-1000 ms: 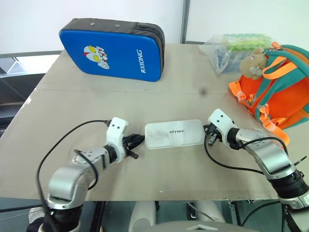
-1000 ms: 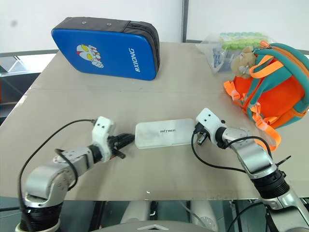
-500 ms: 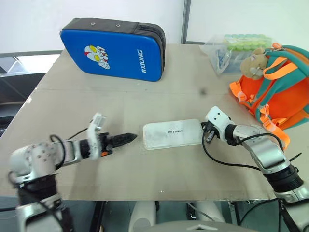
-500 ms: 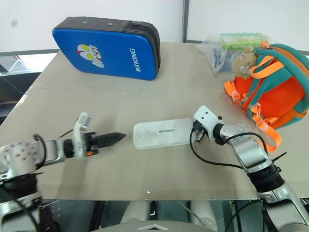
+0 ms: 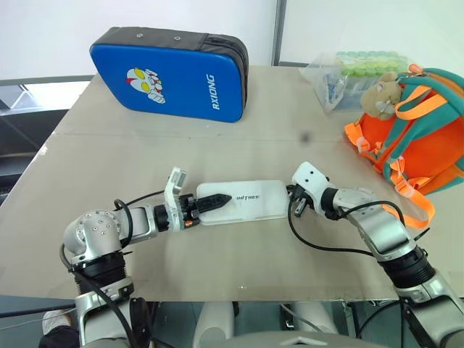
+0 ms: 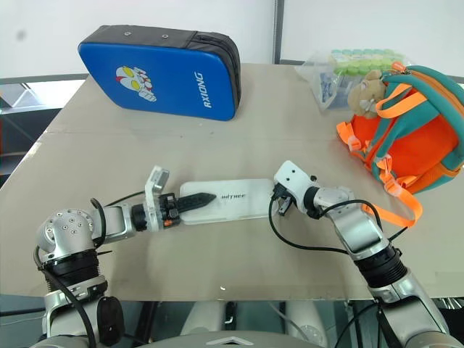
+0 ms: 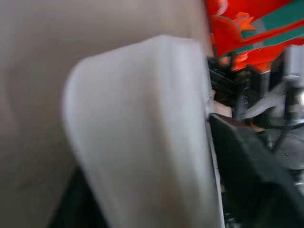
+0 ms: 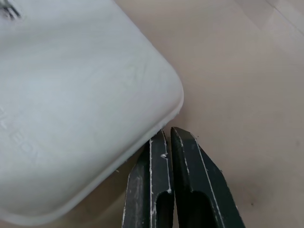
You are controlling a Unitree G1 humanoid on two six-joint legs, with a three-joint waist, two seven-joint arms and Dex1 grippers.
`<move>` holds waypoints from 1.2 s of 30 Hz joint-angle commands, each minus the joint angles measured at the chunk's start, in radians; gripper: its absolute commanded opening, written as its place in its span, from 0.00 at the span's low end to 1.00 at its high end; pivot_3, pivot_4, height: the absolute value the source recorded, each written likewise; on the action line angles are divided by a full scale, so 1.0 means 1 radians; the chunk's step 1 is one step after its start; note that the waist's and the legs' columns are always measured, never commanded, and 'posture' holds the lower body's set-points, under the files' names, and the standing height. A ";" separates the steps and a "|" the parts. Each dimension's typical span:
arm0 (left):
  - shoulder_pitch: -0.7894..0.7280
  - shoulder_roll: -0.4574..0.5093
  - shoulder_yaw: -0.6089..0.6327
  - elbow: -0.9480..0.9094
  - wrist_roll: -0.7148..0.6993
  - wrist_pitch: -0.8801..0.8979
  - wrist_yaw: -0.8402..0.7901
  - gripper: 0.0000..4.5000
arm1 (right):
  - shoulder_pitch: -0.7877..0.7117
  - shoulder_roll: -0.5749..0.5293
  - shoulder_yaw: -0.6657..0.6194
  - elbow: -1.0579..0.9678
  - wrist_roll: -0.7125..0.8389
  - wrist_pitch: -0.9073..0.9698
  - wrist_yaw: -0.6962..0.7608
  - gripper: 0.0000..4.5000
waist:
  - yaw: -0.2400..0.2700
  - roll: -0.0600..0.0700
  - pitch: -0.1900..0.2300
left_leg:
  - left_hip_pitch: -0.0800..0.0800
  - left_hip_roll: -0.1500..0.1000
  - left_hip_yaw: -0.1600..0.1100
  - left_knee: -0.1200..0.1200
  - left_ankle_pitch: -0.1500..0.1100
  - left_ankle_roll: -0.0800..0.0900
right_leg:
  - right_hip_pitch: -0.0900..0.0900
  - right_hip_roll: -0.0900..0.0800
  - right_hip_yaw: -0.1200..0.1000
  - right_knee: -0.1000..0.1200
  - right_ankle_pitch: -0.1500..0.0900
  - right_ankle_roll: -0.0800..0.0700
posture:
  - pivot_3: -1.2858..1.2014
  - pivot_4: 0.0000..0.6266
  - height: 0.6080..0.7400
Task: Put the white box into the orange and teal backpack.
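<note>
The left end effector [image 5: 217, 199] has swung onto the white box [image 5: 243, 202], straddling its edge, while the closed right end effector [image 8: 168, 137] braces opposite; next, clamp and lift toward the orange and teal backpack [image 5: 413, 138].

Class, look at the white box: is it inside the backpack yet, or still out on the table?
Out. The white box lies flat on the table, well apart from the orange and teal backpack.

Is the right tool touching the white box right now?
Touching. In the right wrist view the right tool, fingers shut together, presses its tips against the edge of the white box.
</note>
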 commanded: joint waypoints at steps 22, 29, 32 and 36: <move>-0.162 0.005 -0.127 -0.197 -0.040 -0.383 0.017 0.22 | -0.134 -0.105 -0.938 -0.231 0.398 0.591 -0.259 0.98 | -0.008 0.001 0.001 | 0.000 -0.001 0.002 0.000 0.000 0.000 | 0.000 0.001 0.003 -0.002 -0.002 -0.004 | 0.52 0.24 1.00; -0.113 0.020 -0.143 -0.227 -0.032 -0.453 0.024 0.22 | -0.250 -0.071 -0.781 0.101 0.277 0.233 -0.316 0.45 | -0.005 0.003 0.002 | -0.002 -0.001 0.003 -0.005 0.000 0.000 | -0.003 0.001 0.003 -0.004 0.000 0.000 | 0.52 0.24 1.00; -0.105 0.008 -0.128 -0.233 -0.040 -0.480 0.053 0.22 | -0.268 -0.084 -0.741 0.187 0.248 0.098 -0.296 0.11 | -0.001 0.003 0.002 | -0.003 -0.001 0.003 -0.005 0.000 0.000 | -0.003 0.001 0.003 -0.006 0.000 0.001 | 0.52 0.24 1.00; -0.073 -0.022 -0.098 -0.257 -0.056 -0.528 0.104 0.22 | -0.321 -0.086 -0.687 0.313 0.252 -0.103 -0.198 0.00 | -0.004 0.003 0.002 | -0.002 -0.001 0.003 -0.005 0.000 0.000 | -0.003 0.000 0.003 -0.005 0.000 0.001 | 0.52 0.24 1.00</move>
